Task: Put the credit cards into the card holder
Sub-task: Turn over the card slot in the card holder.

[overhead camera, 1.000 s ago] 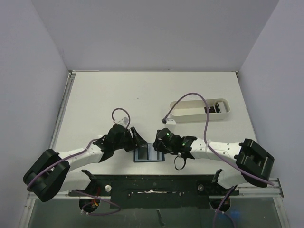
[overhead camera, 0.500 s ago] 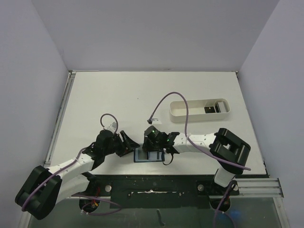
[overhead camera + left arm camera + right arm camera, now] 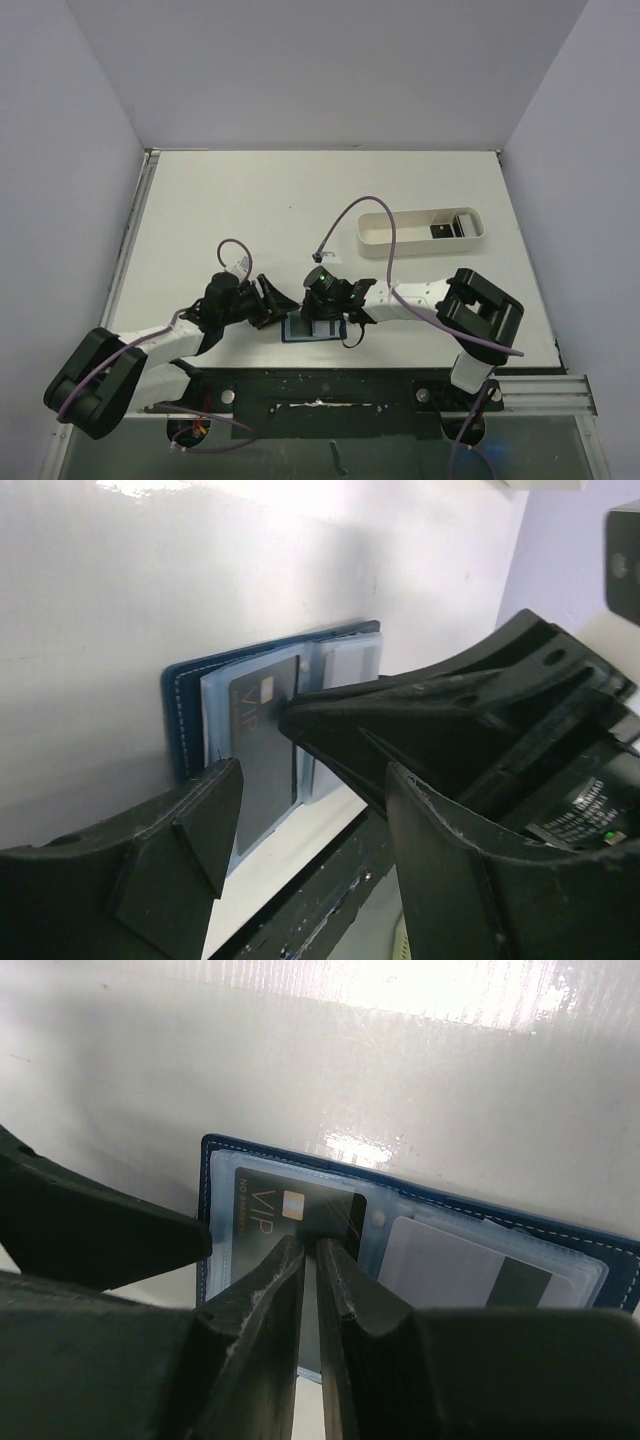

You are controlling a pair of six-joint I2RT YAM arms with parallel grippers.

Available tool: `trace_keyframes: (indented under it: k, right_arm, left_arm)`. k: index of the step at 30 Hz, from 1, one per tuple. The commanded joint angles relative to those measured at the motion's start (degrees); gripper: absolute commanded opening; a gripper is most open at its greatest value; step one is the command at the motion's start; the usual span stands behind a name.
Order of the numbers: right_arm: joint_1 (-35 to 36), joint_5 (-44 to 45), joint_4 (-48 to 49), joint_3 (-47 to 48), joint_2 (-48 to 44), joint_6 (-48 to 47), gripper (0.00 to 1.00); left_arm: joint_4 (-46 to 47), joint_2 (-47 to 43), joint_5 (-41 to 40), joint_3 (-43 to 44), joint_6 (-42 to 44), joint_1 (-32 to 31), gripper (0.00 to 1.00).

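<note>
Top external view shows us the white table [image 3: 220, 200] and the long white tray [image 3: 400, 240] at its far right. Our left gripper [image 3: 273, 304] gapes wide, grasping nothing, just left of the open card holder [image 3: 298, 330] at the near edge. Our right gripper [image 3: 310, 1245] has its jaws nearly together, tips on the dark VIP card [image 3: 270, 1205] in the holder's left pocket. We cannot tell whether they pinch it. A grey card [image 3: 440, 1260] sits in the right pocket.

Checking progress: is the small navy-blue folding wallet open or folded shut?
Open: the navy-blue wallet lies spread flat on the white table, light-blue slots exposed, a dark VIP card over one half.
</note>
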Motion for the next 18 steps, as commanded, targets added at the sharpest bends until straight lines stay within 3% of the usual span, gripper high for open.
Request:
trace_keyframes:
  k: [1,8,18]
  right_arm:
    - [-0.52,1.16,0.46,-1.31,-2.38,0.28,0.14]
    - [-0.2,0.21,0.26,-1.18,-4.53,-0.89,0.19]
    - [0.32,1.83,-2.02,-1.52,-5.24,-0.62,0.17]
  left_arm:
    - [5.25,2.76,0.54,0.58,2.19,0.29,0.58]
    - [6.19,5.48,-0.81,0.41,3.06,0.38,0.58]
    - [6.73,6.31,-1.47,0.22,2.7,0.38,0.58]
